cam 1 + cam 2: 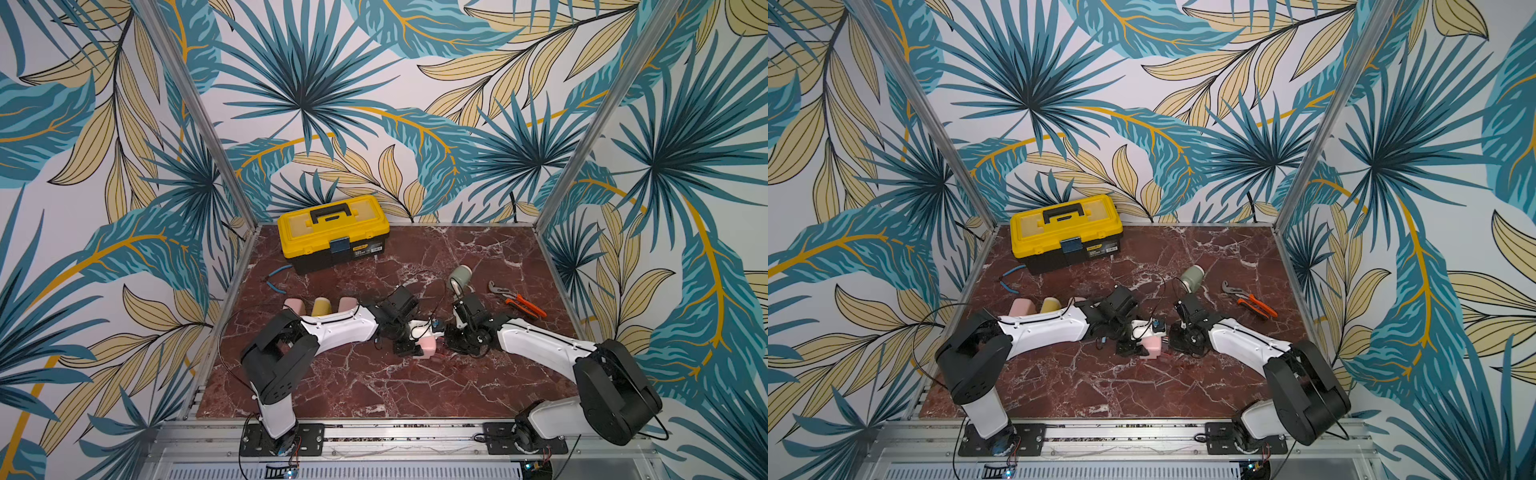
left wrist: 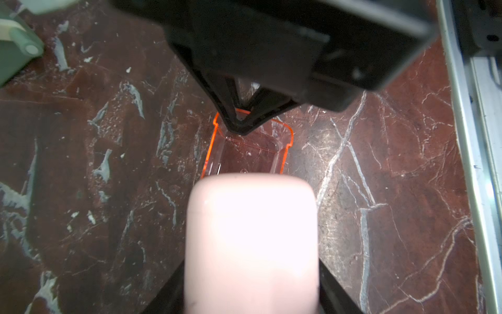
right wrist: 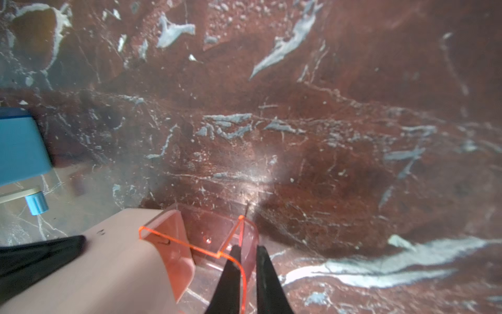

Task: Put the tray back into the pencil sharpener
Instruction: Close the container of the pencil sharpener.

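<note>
The wrist views show the clear orange tray (image 2: 245, 156) (image 3: 206, 236) plainly. In both top views it is almost hidden between the two wrists, and only the pink pencil sharpener (image 1: 428, 345) (image 1: 1151, 347) stands out there. The tray lies open side up on the desk (image 1: 415, 386), its long axis running straight from the right jaws toward the left jaws. The end away from the right jaws meets the sharpener's mouth; how far inside it sits cannot be told. The right jaws are nearly closed, pinching the tray's end wall with one finger inside and one outside. The left jaws clamp the sharpener's body from both sides, its mouth facing the right jaws. The left arm (image 1: 336, 328) and right arm (image 1: 540, 338) reach low over the desk, elbows bent, wrists almost meeting.
</note>
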Available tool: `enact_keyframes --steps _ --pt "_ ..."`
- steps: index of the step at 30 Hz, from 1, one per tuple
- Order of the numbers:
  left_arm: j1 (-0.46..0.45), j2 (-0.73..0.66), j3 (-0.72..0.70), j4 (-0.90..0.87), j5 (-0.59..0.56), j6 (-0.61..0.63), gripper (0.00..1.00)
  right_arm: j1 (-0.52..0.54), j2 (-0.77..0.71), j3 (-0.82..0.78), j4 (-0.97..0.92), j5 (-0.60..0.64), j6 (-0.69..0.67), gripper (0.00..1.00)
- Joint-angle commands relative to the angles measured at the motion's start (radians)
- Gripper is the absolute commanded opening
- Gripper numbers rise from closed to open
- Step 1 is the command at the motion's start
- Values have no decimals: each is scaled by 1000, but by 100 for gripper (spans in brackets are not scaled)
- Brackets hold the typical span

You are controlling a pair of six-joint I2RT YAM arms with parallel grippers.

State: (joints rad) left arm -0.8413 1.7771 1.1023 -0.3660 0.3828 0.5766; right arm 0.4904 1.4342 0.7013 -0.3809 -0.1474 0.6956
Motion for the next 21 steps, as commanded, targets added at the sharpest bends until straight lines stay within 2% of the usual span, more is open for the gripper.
enact_keyframes --steps 1,8,16,21 --pt "-13 41 18 6 26 15 48 2 18 4 97 -64 9 15" --pt "-13 44 19 9 24 13 48 3 13 5 125 -67 22 19" --pt "-12 38 15 15 -1 15 48 2 -25 -12 5 -9 -67 18" --pt "-12 35 13 16 -17 17 48 4 -52 -41 -27 25 -109 24"
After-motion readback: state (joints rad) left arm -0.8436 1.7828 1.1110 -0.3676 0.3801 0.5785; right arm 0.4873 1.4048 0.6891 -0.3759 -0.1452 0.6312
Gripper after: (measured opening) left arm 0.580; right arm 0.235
